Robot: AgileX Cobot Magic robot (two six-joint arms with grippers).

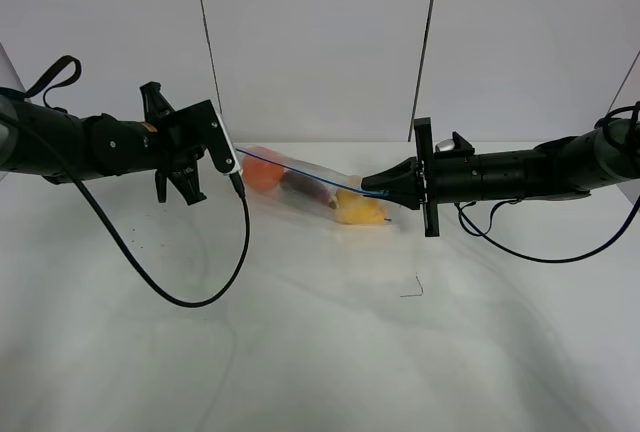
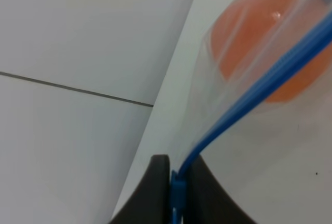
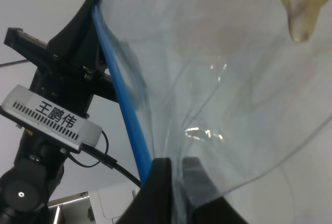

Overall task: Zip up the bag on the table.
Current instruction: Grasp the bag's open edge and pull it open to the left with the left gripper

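Observation:
The clear bag (image 1: 310, 180) is held stretched just above the white table (image 1: 320, 362), with an orange (image 1: 262, 173), a dark eggplant (image 1: 300, 185) and a yellow pear (image 1: 358, 213) inside. Its blue zip strip (image 1: 300, 174) runs taut between the two grippers. My left gripper (image 1: 237, 159) is shut on the strip's left end; in the left wrist view the strip (image 2: 259, 81) leaves the pinched gripper (image 2: 177, 187) and passes the orange (image 2: 259, 53). My right gripper (image 1: 372, 188) is shut on the right end. The right wrist view shows that gripper (image 3: 176, 182) closed on strip (image 3: 122, 94) and film, with the pear (image 3: 301, 6) beyond.
A small dark bent wire (image 1: 413, 288) lies on the table in front of the bag. The left arm's black cable (image 1: 190, 297) loops down onto the tabletop, and another cable (image 1: 560, 252) hangs under the right arm. White wall panels close the back.

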